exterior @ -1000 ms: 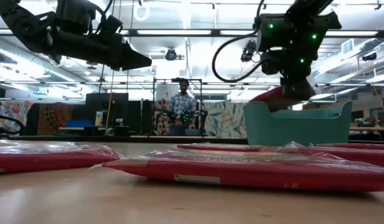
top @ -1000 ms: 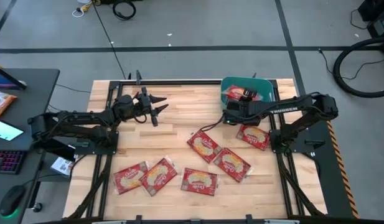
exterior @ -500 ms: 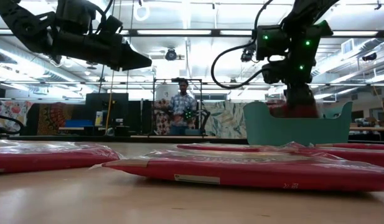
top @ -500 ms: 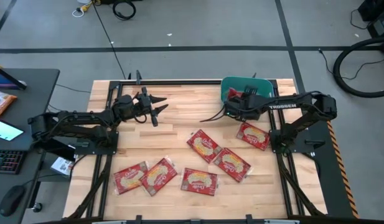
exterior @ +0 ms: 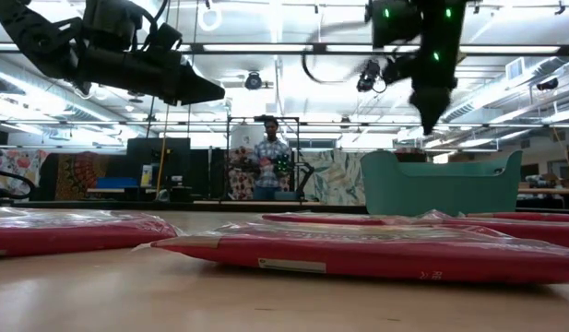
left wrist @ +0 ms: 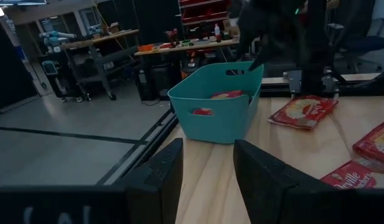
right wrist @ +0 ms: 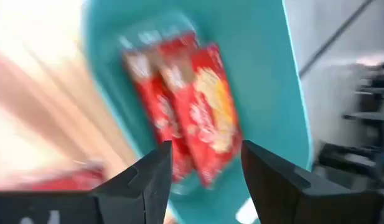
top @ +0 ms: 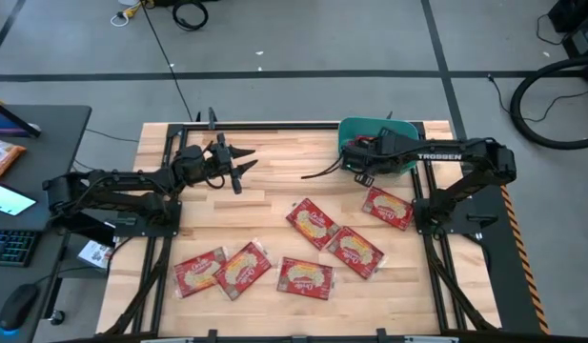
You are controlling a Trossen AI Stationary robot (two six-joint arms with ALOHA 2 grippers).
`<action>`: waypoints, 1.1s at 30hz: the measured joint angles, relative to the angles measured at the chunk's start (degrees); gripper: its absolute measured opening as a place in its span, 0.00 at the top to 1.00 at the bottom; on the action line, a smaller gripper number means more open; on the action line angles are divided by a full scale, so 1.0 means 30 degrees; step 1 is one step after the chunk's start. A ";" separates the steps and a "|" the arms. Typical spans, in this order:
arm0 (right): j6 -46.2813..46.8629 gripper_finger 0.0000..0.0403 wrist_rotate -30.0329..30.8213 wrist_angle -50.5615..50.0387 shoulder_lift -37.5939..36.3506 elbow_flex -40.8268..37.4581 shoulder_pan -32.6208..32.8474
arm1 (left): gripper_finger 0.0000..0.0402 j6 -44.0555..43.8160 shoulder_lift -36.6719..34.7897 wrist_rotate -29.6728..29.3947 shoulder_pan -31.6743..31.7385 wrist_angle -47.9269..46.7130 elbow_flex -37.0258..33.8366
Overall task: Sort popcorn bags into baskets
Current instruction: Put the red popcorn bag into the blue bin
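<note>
Six popcorn bags (top: 314,223) on table (top: 274,162); arm lettering reads "TROSSEN".

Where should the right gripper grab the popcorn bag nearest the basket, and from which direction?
My call: take that popcorn bag by a long edge, coming straight down. It lies flat on the table, tilted and clear of the other bags, so both edges are free. The right gripper, open above the basket, is the closer one; turn its wrist to match the tilt.

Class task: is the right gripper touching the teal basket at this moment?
Apart. The low view shows the right gripper hanging above the teal basket, with open background between its fingertips and the rim.
</note>
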 joint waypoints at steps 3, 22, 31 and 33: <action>0.0669 0.52 -0.0731 0.0083 0.0000 0.1189 0.0993 | 0.64 -0.0433 0.0000 0.0798 0.0000 -0.0464 0.0006; 0.4089 0.52 -0.1583 0.4561 0.3512 0.2146 0.8365 | 0.73 -0.1406 -0.5890 -0.5448 -0.5180 -0.9580 0.1121; 0.5193 0.52 -0.2716 0.5069 0.6711 0.4276 0.9115 | 0.76 -0.2502 -0.8291 -0.7671 -0.8247 -1.2350 0.0793; 0.5079 0.52 -0.2797 0.5065 0.7485 0.5078 0.9259 | 0.76 -0.2586 -0.8284 -0.8482 -0.8949 -1.2661 0.0800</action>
